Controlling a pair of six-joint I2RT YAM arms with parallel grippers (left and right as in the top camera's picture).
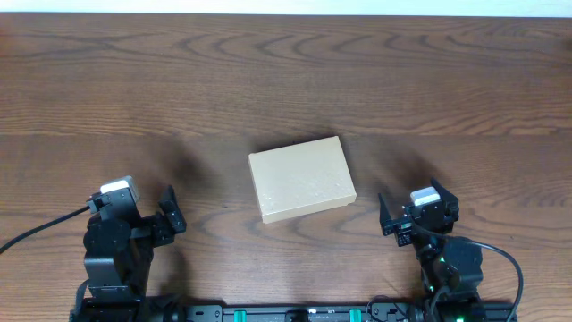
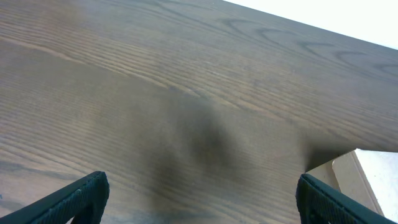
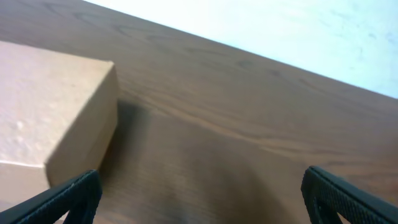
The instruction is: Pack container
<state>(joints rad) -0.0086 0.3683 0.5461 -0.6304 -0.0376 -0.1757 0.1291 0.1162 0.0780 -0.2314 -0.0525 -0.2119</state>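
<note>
The container (image 1: 301, 179) is a plain tan cardboard box, lid shut, lying flat at the middle of the wooden table. Its corner shows at the right edge of the left wrist view (image 2: 348, 174) and its side fills the left of the right wrist view (image 3: 56, 118). My left gripper (image 1: 154, 217) is open and empty near the front edge, left of the box. My right gripper (image 1: 413, 215) is open and empty near the front edge, right of the box. Both sets of fingertips show wide apart over bare wood (image 2: 199, 199) (image 3: 202, 199).
The brown wooden table (image 1: 286, 80) stretches behind and beside the box. A black rail (image 1: 286, 313) runs along the front edge between the arm bases. A cable (image 1: 36, 231) trails off to the left.
</note>
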